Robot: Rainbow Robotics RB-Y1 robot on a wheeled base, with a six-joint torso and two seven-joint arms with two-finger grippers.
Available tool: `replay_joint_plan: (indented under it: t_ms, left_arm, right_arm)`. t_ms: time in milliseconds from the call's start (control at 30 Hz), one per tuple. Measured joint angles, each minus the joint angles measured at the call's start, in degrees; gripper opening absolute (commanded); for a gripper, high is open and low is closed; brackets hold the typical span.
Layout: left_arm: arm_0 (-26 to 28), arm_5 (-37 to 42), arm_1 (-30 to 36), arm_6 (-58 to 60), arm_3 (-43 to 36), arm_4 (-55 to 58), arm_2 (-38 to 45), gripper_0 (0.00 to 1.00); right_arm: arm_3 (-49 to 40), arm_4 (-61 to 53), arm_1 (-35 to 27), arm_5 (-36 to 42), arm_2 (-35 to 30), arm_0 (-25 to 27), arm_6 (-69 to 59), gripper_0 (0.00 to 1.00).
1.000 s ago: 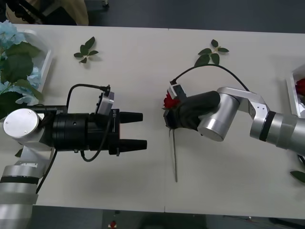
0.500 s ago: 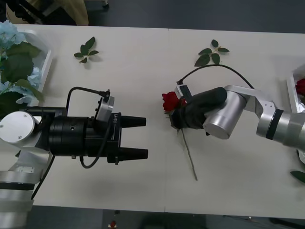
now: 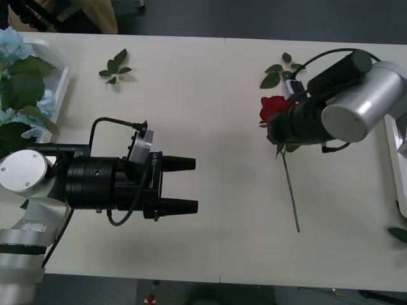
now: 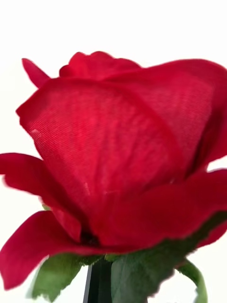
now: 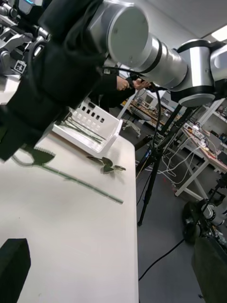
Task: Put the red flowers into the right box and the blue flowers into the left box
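White table: leaf sprigs, left box with blue flowers, right box.

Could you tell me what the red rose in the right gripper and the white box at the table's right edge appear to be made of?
The red rose, held by the right gripper, looks like woven fabric: a fine matte thread grain shows across its petals, so it is likely artificial. The right box looks like moulded white plastic, smooth, with rows of rectangular slots in its wall.
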Motion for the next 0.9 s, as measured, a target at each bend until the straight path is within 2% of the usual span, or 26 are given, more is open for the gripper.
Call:
replay_joint_plan:
  t_ms: [167, 267, 433, 600, 900]
  left_arm:
    - [0.0, 0.0, 0.0, 0.0, -0.01, 0.01, 0.0, 1.0]
    - [0.0, 0.0, 0.0, 0.0, -0.01, 0.01, -0.01, 1.0]
    - [0.0, 0.0, 0.0, 0.0, -0.01, 0.01, -0.01, 1.0]
    - [0.0, 0.0, 0.0, 0.0, -0.01, 0.01, -0.02, 1.0]
    - [0.0, 0.0, 0.0, 0.0, -0.01, 0.01, -0.02, 1.0]
  right_arm:
    - [-4.93, 2.53, 0.01, 9.64, -14.44, 5.67, 0.01, 0.0]
    - [-4.98, 3.96, 0.01, 14.98, -19.3, 6.03, 1.08, 0.0]
    - [-4.07, 7.54, 0.01, 17.71, -24.08, 6.02, 7.59, 0.0]
    - [2.41, 8.76, -0.59, 15.75, -28.22, 6.01, 17.9, 0.0]
    - [16.11, 7.8, -6.58, 7.8, -32.72, 6.0, 31.37, 0.0]
